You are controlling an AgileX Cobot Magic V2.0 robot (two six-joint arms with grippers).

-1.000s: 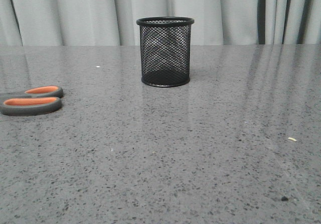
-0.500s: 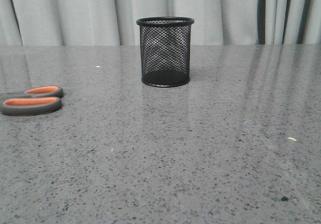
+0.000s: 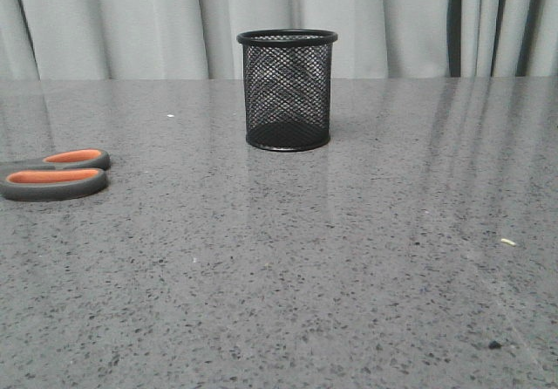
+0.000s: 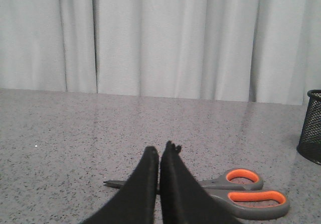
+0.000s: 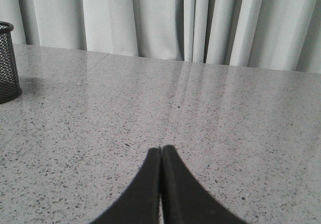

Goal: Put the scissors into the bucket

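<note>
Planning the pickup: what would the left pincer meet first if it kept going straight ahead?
Probably the scissors, lying flat just past the shut left pincer, blades across its line. Depth is hard to judge.

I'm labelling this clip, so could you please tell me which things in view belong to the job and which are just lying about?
Belongs to the job:
- scissors, lying flat on the table
- bucket, upright
- left end effector, shut, nearest the scissors

Just lying about:
- pale crumb
- dark speck
- curtain behind
</note>
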